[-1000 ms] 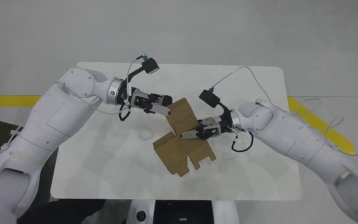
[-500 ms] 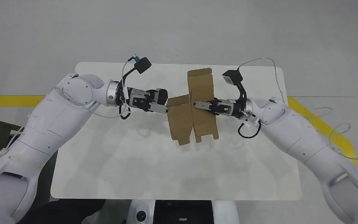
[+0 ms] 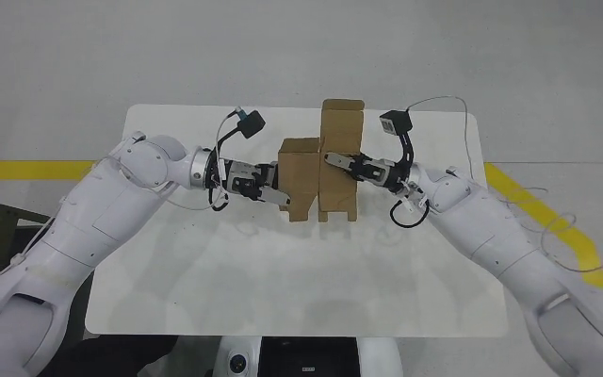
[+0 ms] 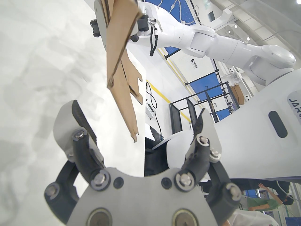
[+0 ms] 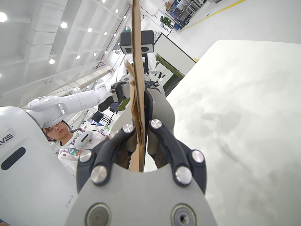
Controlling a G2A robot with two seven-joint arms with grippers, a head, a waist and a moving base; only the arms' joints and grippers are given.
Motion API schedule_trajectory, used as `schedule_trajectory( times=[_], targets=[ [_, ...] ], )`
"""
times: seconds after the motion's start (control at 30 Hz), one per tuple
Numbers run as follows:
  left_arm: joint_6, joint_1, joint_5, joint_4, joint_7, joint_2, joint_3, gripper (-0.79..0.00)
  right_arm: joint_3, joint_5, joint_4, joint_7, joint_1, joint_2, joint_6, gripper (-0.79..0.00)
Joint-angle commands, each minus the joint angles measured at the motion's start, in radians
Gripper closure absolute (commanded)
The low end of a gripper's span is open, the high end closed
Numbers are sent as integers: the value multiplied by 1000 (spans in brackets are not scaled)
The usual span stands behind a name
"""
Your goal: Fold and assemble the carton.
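The brown carton point(image 3: 320, 172) is a flattened, partly unfolded blank held up over the middle of the table. My right gripper point(image 3: 330, 161) is shut on its right panel, and in the right wrist view the carton sheet point(image 5: 137, 71) runs edge-on between the fingers point(image 5: 162, 109). My left gripper point(image 3: 279, 196) stands open beside the low corner of the left panel. In the left wrist view the carton point(image 4: 120, 59) hangs just ahead of the spread fingers point(image 4: 78, 116), its lower tip level with them. I cannot tell whether it touches them.
The white table point(image 3: 188, 283) lies bare around the carton, with free room in front and to both sides. Its near edge point(image 4: 144, 109) drops off close behind the carton in the left wrist view. The floor beyond has a yellow line point(image 3: 28, 170).
The carton went from being held skewed above the table to hanging squared up, lifted toward the back by the right gripper. The left gripper stayed beside its left panel and dropped slightly.
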Motion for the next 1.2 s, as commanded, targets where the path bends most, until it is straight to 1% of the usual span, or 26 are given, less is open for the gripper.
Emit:
schedule_trajectory(
  times=[0.0,0.03,0.17,0.33,0.37,0.6,0.63,0.67,0.7,0.73,0.83,0.9,1.03,1.1,1.17],
  targets=[
    [5,2,-2,6,-5,-2,-3,-499,8,-7,0,-7,-5,-6,2,0],
    [7,3,-2,8,-7,-4,-4,-391,13,-12,1,-10,-7,-8,3,0],
    [15,8,1,14,-15,-9,-8,-259,33,-27,6,-26,-18,-18,6,0],
    [24,14,7,14,-24,-14,-16,-34,59,-46,13,-34,-29,-28,11,0],
    [25,15,7,15,-25,-14,-18,0,64,-50,15,-35,-31,-30,13,0],
    [34,23,14,20,-34,-20,-31,0,100,-69,19,-28,-47,-38,20,0],
    [36,25,13,22,-36,-20,-33,0,105,-71,18,-25,-49,-39,20,-142],
    [38,26,11,24,-38,-21,-34,0,108,-71,15,-17,-52,-40,18,-332],
    [41,28,8,26,-41,-22,-36,0,111,-70,15,-8,-53,-41,18,-699],
    [45,29,5,28,-45,-23,-38,0,116,-67,16,-1,-55,-42,19,-785],
    [75,34,-19,37,-75,-25,-39,0,136,-63,34,25,-57,-39,16,-785],
    [135,36,-69,32,-135,-27,-29,0,153,-72,51,56,-54,-34,16,-785],
    [201,31,-121,38,-201,-27,-30,0,189,-76,68,166,-47,-14,25,-785],
    [237,29,-131,35,-237,-26,-28,0,207,-57,69,238,-49,-1,42,-785],
    [275,24,-144,32,-275,-25,-26,0,225,-43,58,282,-54,14,75,-785]
  ],
)
